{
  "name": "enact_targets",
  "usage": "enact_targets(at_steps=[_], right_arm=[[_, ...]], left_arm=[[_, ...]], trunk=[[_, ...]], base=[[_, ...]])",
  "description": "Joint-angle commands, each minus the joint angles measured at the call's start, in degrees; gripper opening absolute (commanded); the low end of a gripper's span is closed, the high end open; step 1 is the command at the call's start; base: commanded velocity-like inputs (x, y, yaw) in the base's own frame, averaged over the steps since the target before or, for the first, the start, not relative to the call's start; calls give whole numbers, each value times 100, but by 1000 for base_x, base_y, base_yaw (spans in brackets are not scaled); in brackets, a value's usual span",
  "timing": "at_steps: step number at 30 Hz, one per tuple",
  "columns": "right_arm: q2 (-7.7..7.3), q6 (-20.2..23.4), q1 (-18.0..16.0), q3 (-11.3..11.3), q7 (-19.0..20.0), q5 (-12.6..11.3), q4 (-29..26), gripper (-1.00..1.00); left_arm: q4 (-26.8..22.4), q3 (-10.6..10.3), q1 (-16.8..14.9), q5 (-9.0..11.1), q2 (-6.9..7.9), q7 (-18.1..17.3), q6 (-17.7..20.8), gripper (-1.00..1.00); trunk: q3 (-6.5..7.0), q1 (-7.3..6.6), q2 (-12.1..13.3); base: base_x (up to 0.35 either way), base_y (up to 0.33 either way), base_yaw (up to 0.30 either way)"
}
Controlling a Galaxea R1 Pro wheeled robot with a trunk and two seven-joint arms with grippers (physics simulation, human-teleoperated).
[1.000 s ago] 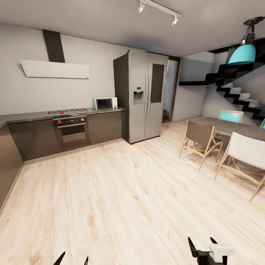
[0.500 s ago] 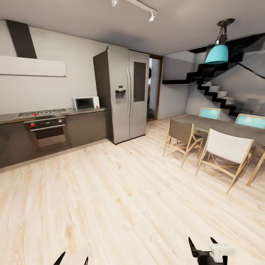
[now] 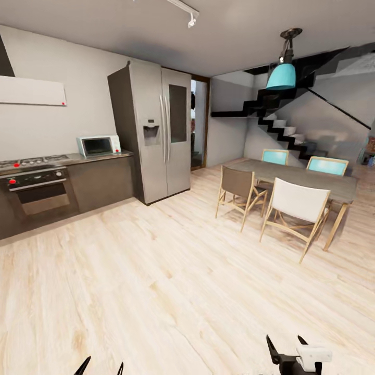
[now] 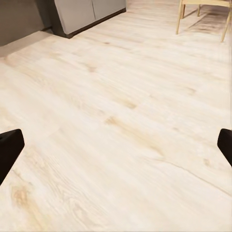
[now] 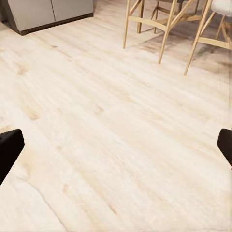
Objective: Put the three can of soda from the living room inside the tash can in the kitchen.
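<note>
Kitchen [image 3: 62, 172] along the far left: dark counter [image 3: 99, 156] with oven [image 3: 34, 187] and pale microwave [image 3: 98, 145], then steel fridge [image 3: 156, 130], all well ahead of both grippers. No soda cans or bin in sight, so nothing to place against the fingers and no axis to tell. Left gripper [image 3: 101, 367] low at left, fingers spread, nothing between. Light plank floor [image 3: 172, 281] across the middle. Right gripper [image 3: 286, 348] low at right, fingers spread, empty. Dining table [image 3: 307, 179] with chairs [image 3: 294, 208] further right.
</note>
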Motion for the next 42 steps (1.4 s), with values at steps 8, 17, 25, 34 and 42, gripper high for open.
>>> enact_targets(at_steps=[8, 17, 25, 34, 42], right_arm=[[0, 0, -2, 0, 0, 0, 0, 100], [8, 0, -1, 0, 0, 0, 0, 100], [9, 0, -1, 0, 0, 0, 0, 100], [16, 0, -1, 7, 0, 0, 0, 100], [17, 0, -4, 8, -8, -22, 0, 100]], left_arm=[[0, -21, -2, -5, 0, -6, 28, 100], [7, -44, 0, -6, 0, -9, 24, 100], [8, -45, -2, -9, 0, -7, 17, 100], [8, -49, -2, -19, -3, -3, 12, 100], [8, -57, 0, -37, -8, -3, 14, 100]], trunk=[[-31, 0, 0], [-50, 0, 0], [-51, 0, 0], [-51, 0, 0], [-47, 0, 0]], base=[[78, 272, -218], [117, 302, -87], [211, 266, -4], [263, 222, 0], [318, 42, -159]])
